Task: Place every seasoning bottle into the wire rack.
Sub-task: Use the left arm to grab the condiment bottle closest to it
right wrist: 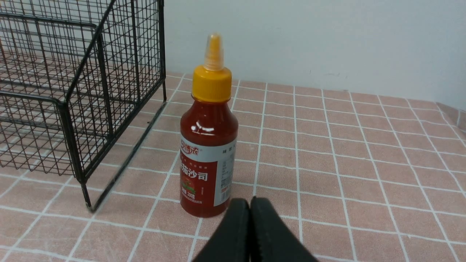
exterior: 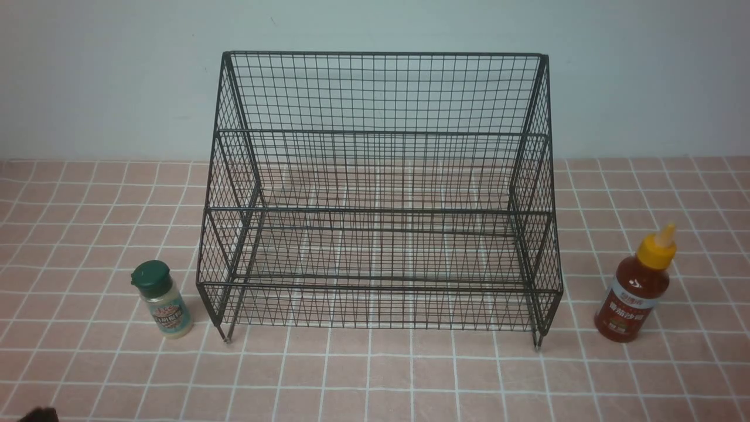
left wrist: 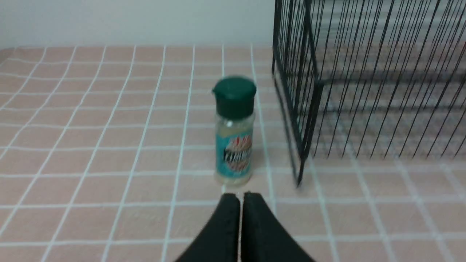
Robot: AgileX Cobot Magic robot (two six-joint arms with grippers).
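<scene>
Two bottles out, wire rack waiting: I'm at the very start!

Front view first, and here's the layout. The wire rack stands in the middle of the worktop, and neither bottle is in it. On its left side, upright and near the frame, there's the green-capped shaker. Over on its right side, also upright, stands the red sauce bottle with its yellow nozzle. So the step in hand, as I judge it, is the approach to a first pick, with both placements to come.

Now the left wrist view, and my left fingers are clenched together, nothing between them, with the shaker standing ahead. The next move calls for me to part them, reach forward and straddle that jar's body below the cap. The rack's side is close by, so I'd want to come in without my knuckles catching the mesh.

Across to the right wrist view! My right fingers are pressed together too, and empty. The sauce bottle stands just ahead, tall and narrower at the shoulders. I'd open wide here, close around the labelled body, then lift well up before swinging it over the rack's front rail. Tipping is the danger if I nudge that nozzle.
</scene>
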